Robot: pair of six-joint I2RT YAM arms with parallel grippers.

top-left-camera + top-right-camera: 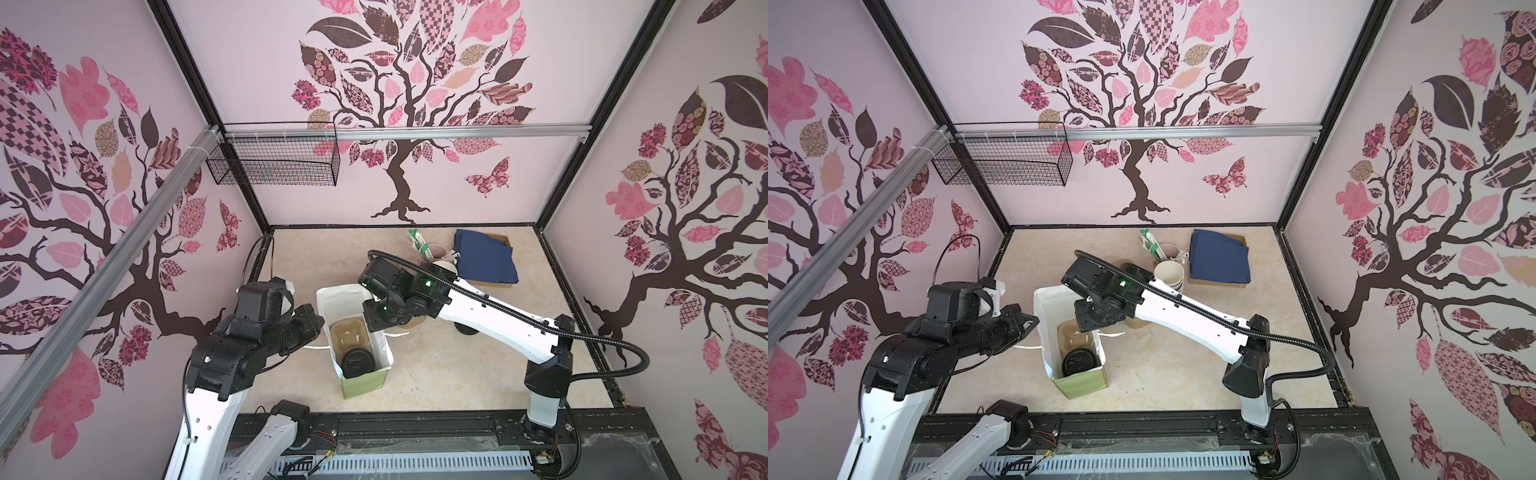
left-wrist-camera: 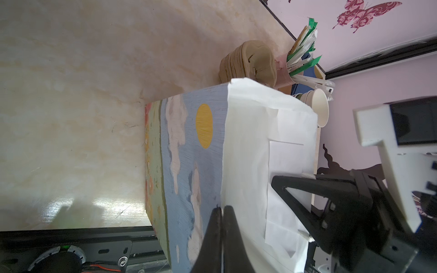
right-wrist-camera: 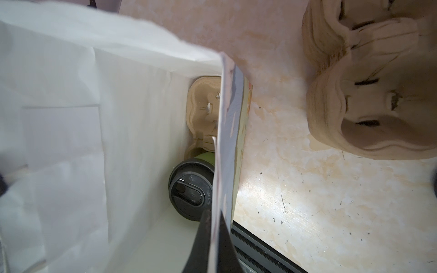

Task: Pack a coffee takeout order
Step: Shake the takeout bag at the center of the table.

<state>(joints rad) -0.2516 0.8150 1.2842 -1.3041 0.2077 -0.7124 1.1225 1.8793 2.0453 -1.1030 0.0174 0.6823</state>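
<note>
The pale green paper bag (image 1: 365,384) (image 1: 1084,380) stands open mid-table, its side painted with a blue sky and yellow sun (image 2: 194,153). Inside it lies the tan two-cup carrier (image 1: 349,334) (image 3: 203,104). The olive-green cup with its black lid (image 1: 358,362) (image 3: 191,189) sits in the carrier's nearer pocket. My left gripper (image 2: 222,209) (image 1: 320,322) is shut on the bag's left wall at the rim. My right gripper (image 3: 214,212) is shut on the opposite wall's rim (image 3: 224,141). Navy napkins (image 1: 484,257) lie in a cardboard tray at the back right.
A stack of spare pulp carriers (image 3: 369,94) (image 2: 248,61) stands just to the right of the bag. Lidless white-lined cups (image 1: 1169,274) and a pink cup of stirrers (image 1: 424,245) are beyond it. A wire basket (image 1: 274,162) hangs on the back rail.
</note>
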